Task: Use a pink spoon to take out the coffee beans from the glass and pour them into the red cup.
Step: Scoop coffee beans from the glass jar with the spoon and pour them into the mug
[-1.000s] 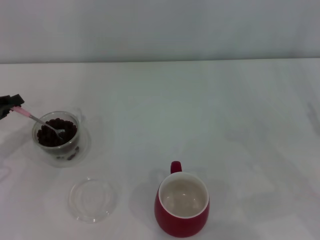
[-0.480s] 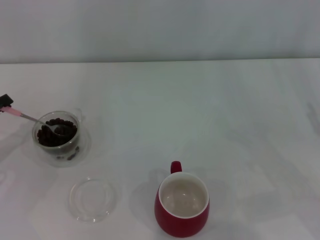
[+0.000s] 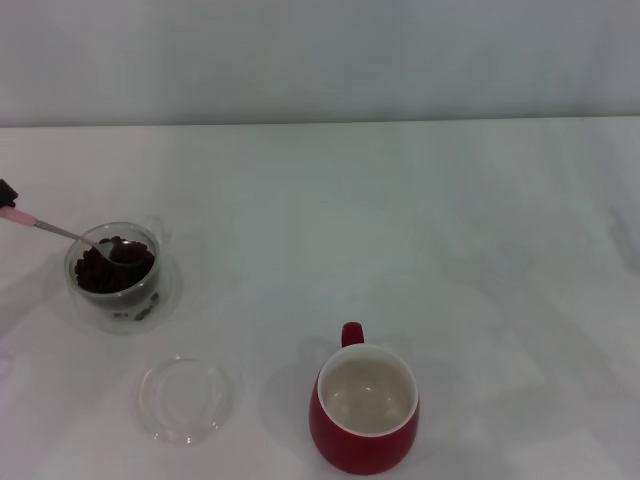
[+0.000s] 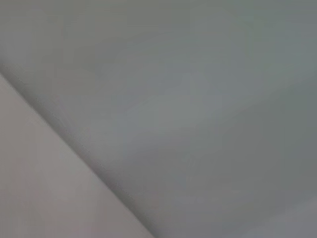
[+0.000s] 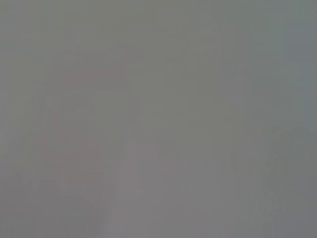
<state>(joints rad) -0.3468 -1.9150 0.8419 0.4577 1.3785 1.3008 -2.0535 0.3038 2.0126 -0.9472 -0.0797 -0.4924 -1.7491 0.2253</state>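
Observation:
At the left of the table stands the glass, holding a heap of coffee beans. The pink spoon slants down into it, its metal bowl over the beans and its pink handle pointing left. Only the dark tip of my left gripper shows at the head view's left edge, shut on the end of that handle. The red cup stands near the front middle with its handle at the back; its white inside looks bare. My right gripper is out of sight. Both wrist views show only blank grey.
A shallow clear glass dish lies in front of the glass, between it and the red cup. The table top is white, with a pale wall behind it.
My left gripper has drawn back to the left, almost out of the head view. The spoon moved with it, and its bowl rose from deep in the beans to their top.

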